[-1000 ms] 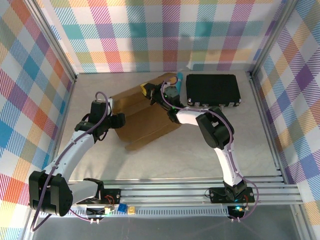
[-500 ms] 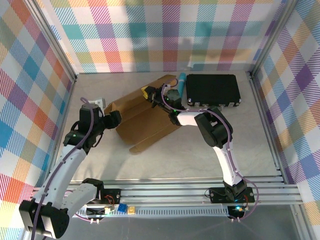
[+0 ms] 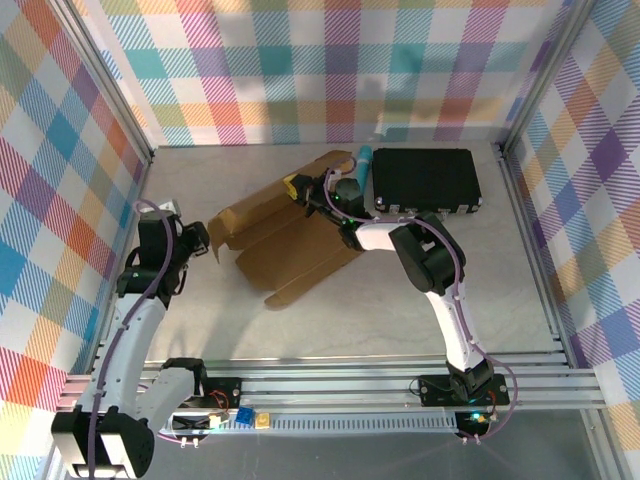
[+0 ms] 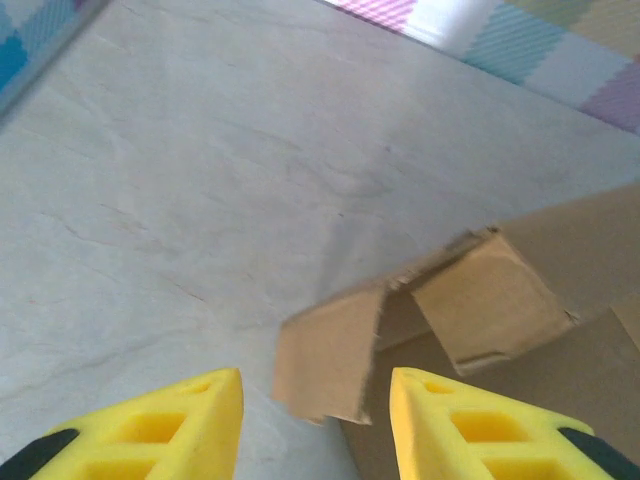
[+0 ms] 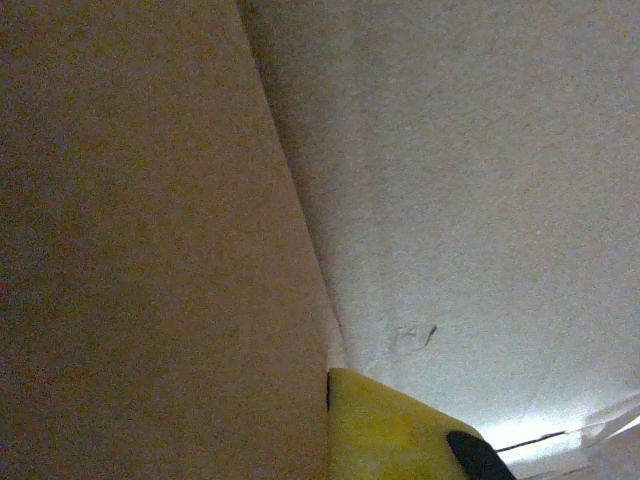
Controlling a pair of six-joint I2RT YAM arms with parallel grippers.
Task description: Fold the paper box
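Your left gripper [image 4: 312, 385] spread, empty.
Just ahead of it, a paper box [image 4: 500, 300] flap; right gripper [image 3: 294, 185] against cardboard, grip unreadable.

A robot test cell in a lab is indicated: a pale tabletop [image 3: 330, 320] is enclosed by plaid fabric walls [image 3: 330, 60] on aluminium framing [image 3: 531, 250], with slotted rails [image 3: 340, 385] mounted along the near edge.

A pale, marble-look table [image 3: 350, 320] sits boxed in by pastel plaid walls [image 3: 330, 70] on three sides, aluminium posts [image 3: 118, 85] rising at its far corners, slotted rails [image 3: 350, 385] running along its near edge.
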